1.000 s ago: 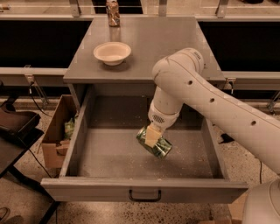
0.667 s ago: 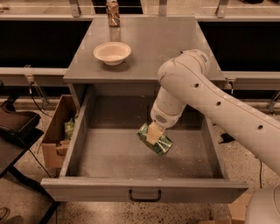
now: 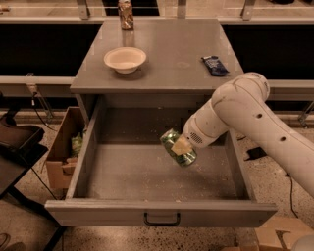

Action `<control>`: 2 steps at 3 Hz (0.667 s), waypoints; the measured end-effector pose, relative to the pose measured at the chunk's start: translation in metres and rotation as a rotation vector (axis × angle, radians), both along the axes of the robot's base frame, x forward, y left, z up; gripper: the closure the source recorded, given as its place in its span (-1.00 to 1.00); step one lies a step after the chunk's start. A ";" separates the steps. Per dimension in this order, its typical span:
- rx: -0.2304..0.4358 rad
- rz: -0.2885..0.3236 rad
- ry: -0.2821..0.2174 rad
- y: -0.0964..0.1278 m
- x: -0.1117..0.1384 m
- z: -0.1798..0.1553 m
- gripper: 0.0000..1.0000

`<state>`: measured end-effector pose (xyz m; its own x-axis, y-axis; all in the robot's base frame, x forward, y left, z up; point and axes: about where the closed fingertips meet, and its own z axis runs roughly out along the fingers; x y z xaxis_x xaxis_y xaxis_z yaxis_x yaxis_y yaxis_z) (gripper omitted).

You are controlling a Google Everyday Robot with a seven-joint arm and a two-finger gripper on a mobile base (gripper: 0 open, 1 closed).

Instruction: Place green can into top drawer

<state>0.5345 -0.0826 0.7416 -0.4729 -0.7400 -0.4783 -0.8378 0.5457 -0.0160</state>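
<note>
The green can (image 3: 170,139) is tilted inside the open top drawer (image 3: 98,212), right of its middle and just above the speckled floor. My gripper (image 3: 179,147) is shut on the can, with one pale fingertip (image 3: 181,145) across its side. The white arm (image 3: 245,108) comes down from the right over the drawer's right wall. I cannot tell if the can touches the floor. The drawer's flat front panel has a small dark handle (image 3: 161,219).
On the cabinet top (image 3: 171,49) stand a white bowl (image 3: 125,59), a brown-orange can (image 3: 126,13) at the back and a blue packet (image 3: 214,64). A cardboard box (image 3: 61,147) stands left of the drawer, another (image 3: 279,236) at the bottom right. A black stand (image 3: 14,142) is far left.
The arm has swung to the right and uncovered the right part of the cabinet top. The green can has shifted slightly up and right in the gripper.
</note>
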 end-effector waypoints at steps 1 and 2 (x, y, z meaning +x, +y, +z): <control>0.170 -0.112 0.024 -0.010 0.003 -0.016 1.00; 0.305 -0.211 0.007 -0.014 0.007 -0.027 1.00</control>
